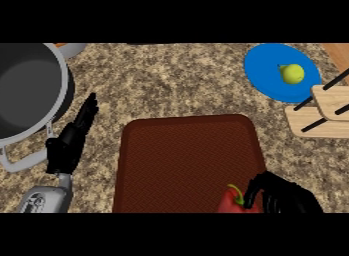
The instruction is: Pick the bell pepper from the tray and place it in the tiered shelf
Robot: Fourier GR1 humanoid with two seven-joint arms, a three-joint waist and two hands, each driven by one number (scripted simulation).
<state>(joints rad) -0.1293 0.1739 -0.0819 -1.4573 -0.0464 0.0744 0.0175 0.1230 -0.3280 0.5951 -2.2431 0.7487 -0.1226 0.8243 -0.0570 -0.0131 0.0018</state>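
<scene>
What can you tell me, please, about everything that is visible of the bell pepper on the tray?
The bell pepper is red and glossy, with a curved green stem on top. It sits on the brown tray at its near right corner, and only its upper part shows above the view's lower edge. The right hand is at its right side, its black fingers curled over toward the stem; whether they already touch it cannot be told.

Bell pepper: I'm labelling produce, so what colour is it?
Red with a green stem; the bell pepper shows only in the head view, on the tray.
</scene>
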